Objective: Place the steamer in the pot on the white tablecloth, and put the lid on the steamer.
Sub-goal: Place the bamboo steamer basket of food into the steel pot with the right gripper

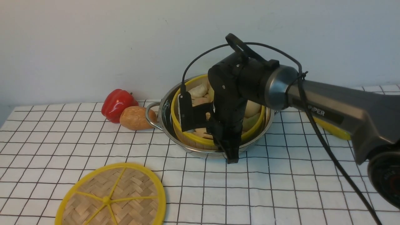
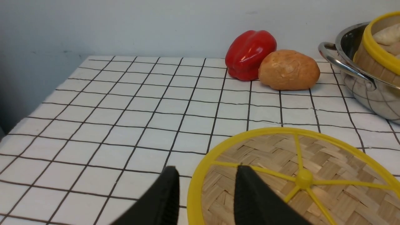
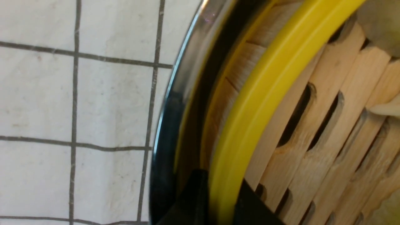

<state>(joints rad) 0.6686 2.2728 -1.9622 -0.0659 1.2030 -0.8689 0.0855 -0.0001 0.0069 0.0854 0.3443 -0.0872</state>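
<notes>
white tablecloth (image 1: 281, 187), right fingers (image 3: 191, 203) pinching steamer (image 3: 265, 93) rim

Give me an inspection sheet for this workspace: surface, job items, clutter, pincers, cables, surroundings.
Surface: white tablecloth, black grid, lying flat.
Job's things: steamer sits in the pot, food inside; lid lies flat on the cloth, not on the steamer.
Clutter: red pepper and brown potato beside the pot's handle; yellow thing, partly hidden, right of the pot.
Pincers: right pincer shut on the steamer's rim; left pincer open, held above the table.
Cables: black cable loops above the steamer.
Surroundings: plain pale wall.
</notes>
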